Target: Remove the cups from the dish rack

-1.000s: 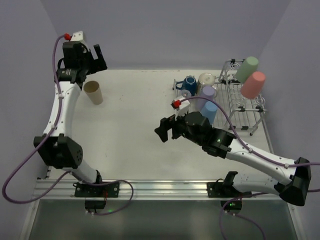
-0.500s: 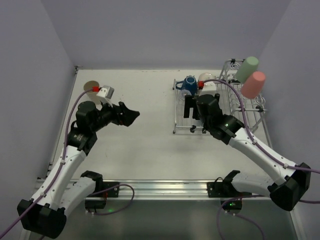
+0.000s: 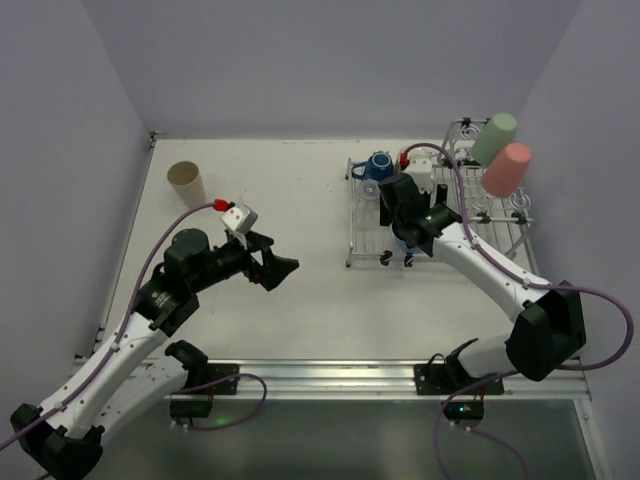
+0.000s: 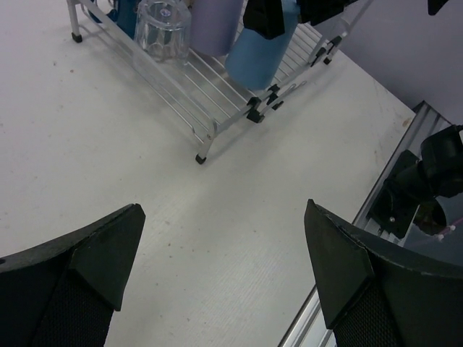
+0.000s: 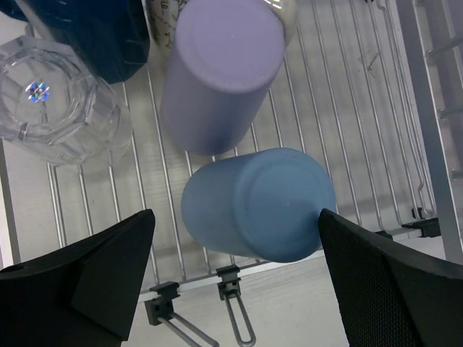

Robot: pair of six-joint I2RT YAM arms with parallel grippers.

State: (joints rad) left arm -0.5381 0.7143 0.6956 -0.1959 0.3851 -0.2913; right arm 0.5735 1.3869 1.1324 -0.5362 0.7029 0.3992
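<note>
One beige plastic tumbler [image 3: 186,184] stands upright on the table at far left. The left gripper [image 3: 280,270] has swung from it toward centre, and the right gripper [image 3: 400,225] has moved over the silver wire dish rack [image 3: 490,210].
Left wrist: jaws wide apart, empty, low, facing the rack.
Right wrist: jaws spread, empty, above the inverted blue plastic tumbler [image 5: 257,202] at the rack's near edge, which is probably the next pick.

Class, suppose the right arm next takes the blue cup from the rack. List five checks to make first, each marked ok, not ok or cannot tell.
1. Right pincer open: ok.
2. Blue cup lined up between its fingers: ok.
3. Lavender cup apart from blue cup: cannot tell.
4. Glass apart from blue cup: ok.
5. Left pincer open, away from the rack: ok.
</note>
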